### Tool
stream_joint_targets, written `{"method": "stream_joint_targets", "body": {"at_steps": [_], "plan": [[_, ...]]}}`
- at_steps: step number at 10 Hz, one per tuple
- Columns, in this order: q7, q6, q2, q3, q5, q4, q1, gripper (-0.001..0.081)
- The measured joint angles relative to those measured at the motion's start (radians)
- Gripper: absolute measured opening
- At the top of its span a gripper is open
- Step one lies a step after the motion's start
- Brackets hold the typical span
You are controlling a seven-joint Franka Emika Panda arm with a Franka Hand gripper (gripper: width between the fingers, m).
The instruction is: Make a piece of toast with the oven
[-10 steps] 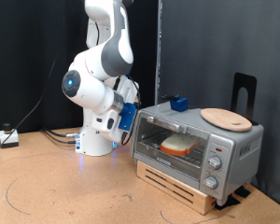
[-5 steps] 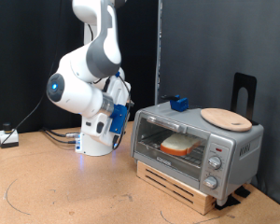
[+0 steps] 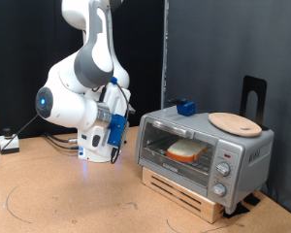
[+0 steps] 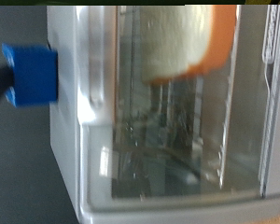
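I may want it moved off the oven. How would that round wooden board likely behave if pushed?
The round wooden board looks rigid and flat, so it would probably slide rather than roll. It lies near the top edge of the oven, so it could tip off.

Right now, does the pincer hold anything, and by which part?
Nothing shows between its fingers. The pincer hangs apart from the boxy silver toaster oven; the orange-crusted bread slice lies inside, behind the glass door.
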Motion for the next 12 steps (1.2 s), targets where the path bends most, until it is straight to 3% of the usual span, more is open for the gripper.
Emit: {"method": "stream_joint_targets", "body": {"at_steps": [4, 7, 9, 12], "plan": [[0.101, 0.003, 0.131, 0.033, 0.028, 0.121, 0.046, 0.0807], [0.186, 0.098, 0.217, 0.037, 0.066, 0.182, 0.084, 0.0807], [0.188, 0.049, 0.225, 0.036, 0.057, 0.193, 0.083, 0.0807], [0.201, 0.016, 0.347, 0.036, 0.026, 0.313, 0.099, 0.0807]]}}
